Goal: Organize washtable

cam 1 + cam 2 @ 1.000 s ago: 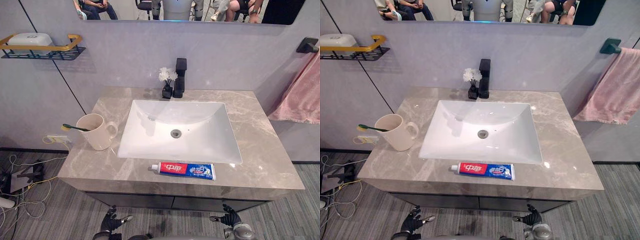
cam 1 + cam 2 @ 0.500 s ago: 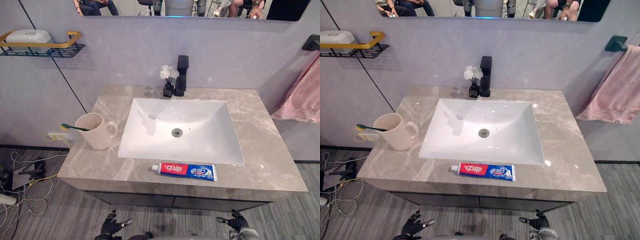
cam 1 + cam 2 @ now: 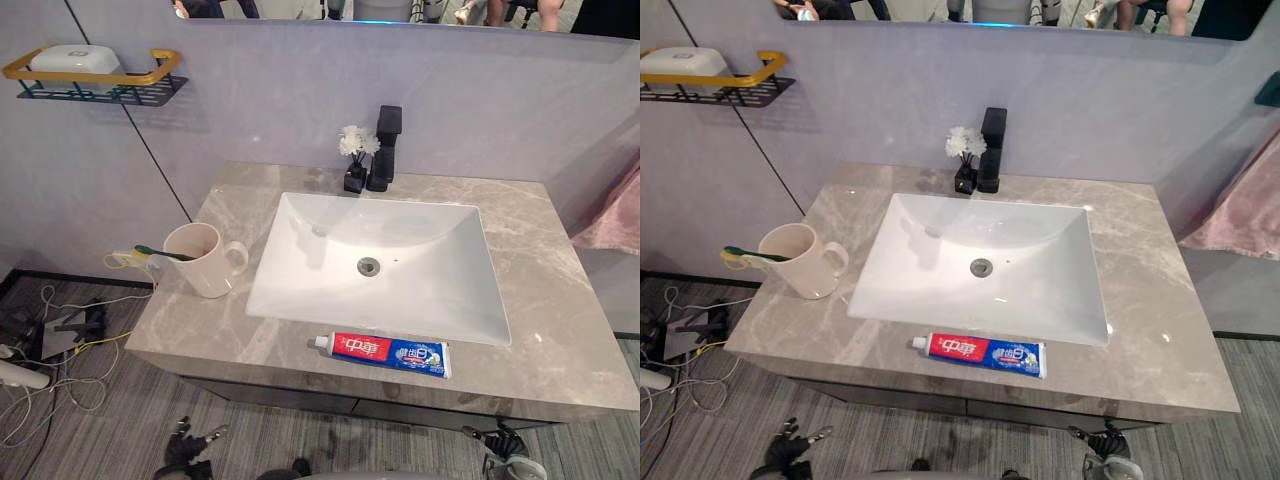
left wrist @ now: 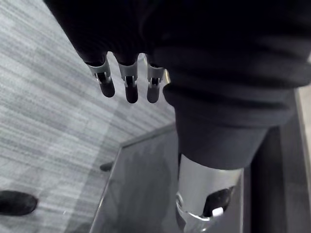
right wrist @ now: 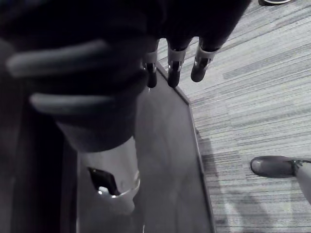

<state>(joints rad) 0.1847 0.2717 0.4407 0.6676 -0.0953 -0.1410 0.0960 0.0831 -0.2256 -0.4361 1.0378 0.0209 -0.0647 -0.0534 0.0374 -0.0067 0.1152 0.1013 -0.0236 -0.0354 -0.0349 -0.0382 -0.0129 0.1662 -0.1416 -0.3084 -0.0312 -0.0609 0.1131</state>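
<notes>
Raise the right hand [image 5: 173,73] (fingers straight, empty, as on the left hand [image 4: 130,83]) to the toothpaste [image 3: 383,353] before the sink [image 3: 420,285], gripping mid-tube.

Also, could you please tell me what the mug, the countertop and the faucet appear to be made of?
Mug: probably glazed ceramic, though plastic is possible; smooth cream wall, thick rim, soft sheen.
Countertop: polished marble or marble-look stone; grey-brown veining and bright glints.
Faucet: likely metal with matte black coating; square edges, no glare.
</notes>
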